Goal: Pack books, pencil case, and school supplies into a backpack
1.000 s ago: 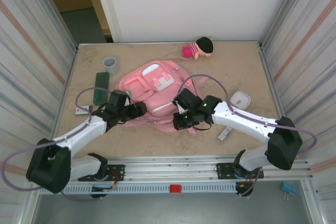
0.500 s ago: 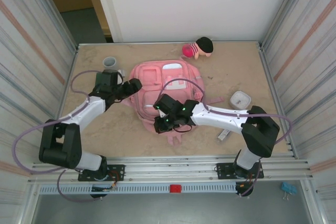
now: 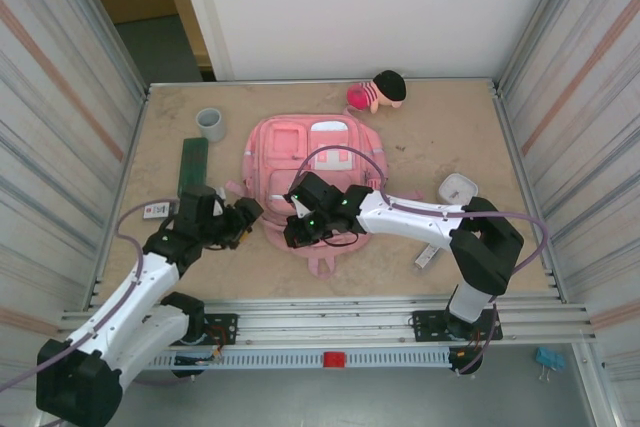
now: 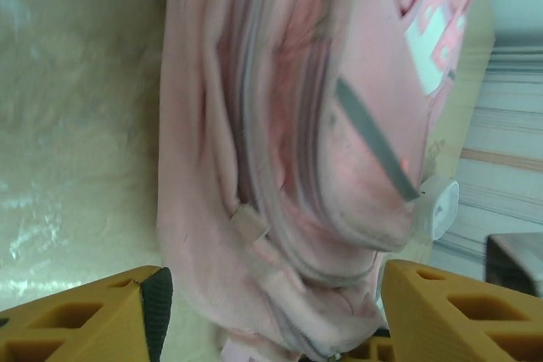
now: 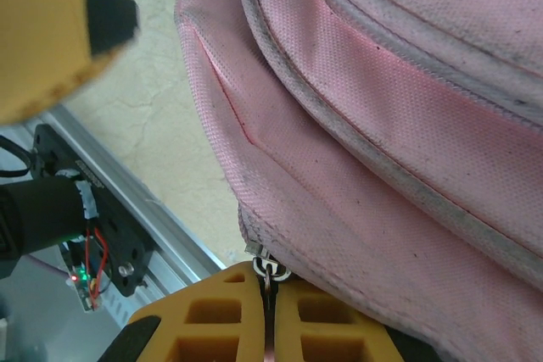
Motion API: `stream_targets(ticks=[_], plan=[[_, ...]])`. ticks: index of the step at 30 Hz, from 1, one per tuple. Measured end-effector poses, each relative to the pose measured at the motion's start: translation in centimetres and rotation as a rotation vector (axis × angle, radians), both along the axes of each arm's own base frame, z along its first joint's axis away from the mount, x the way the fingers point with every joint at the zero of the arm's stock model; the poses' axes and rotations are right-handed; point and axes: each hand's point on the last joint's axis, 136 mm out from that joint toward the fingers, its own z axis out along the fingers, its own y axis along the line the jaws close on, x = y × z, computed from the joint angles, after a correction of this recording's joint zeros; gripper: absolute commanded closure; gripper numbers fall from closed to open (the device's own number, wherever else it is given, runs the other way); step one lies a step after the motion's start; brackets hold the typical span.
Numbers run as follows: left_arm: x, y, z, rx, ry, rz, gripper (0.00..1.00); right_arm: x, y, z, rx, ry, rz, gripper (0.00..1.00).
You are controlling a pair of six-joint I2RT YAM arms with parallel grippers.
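Two grippers are being seen at the backpack (image 3: 280,142), which is lying flat in the middle of the table (image 3: 450,127), front pockets up. The right gripper (image 5: 267,294) is being held at its near edge, jaws pressed together and pinching a metal zip pull (image 5: 270,272). The left gripper (image 4: 271,315) is being held at the near left side, jaws spread with a bulge of pink fabric between them; whether the pads are touching it cannot be told.

The backpack is being judged soft and slack, likely to fold and drag rather than lift as one piece, so the pull is being taken as the hold for opening, with the body pinned at a seam or strap. The pencil case (image 3: 193,165), just left of the backpack, is being judged stiff, light and best taken across its narrow width. The box (image 3: 458,189) and strip (image 3: 428,255) on the right, and the card (image 3: 155,210) on the left, are being judged light but low, and so awkward to pinch off the table.

The inside is being hidden by fabric, so its contents cannot be told, nor how far the zip is open.
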Motion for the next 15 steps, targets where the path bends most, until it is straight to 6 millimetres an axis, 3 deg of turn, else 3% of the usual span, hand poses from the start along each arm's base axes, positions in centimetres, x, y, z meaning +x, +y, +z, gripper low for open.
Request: stream_targets(ticks=[3, 6, 13, 15], plan=[[-0.6, -1.2, -1.2, -0.022, 0.06, -0.008, 0.38, -0.1, 0.1, 0.1, 0.008, 0.007, 0.006, 1.0], [-0.5, -2.4, -1.8, -0.037, 0.091, -0.016, 0.5, -0.1, 0.3, 0.3, 0.019, 0.004, 0.008, 1.0], [0.5, -3.1, -3.0, -0.03, 0.118, 0.011, 0.96, 0.0, 0.4, 0.3, 0.025, 0.005, 0.005, 1.0], [0.5, -3.1, -3.2, -0.014, 0.119, 0.005, 1.0, 0.3, 0.1, 0.2, 0.024, 0.006, -0.002, 1.0]])
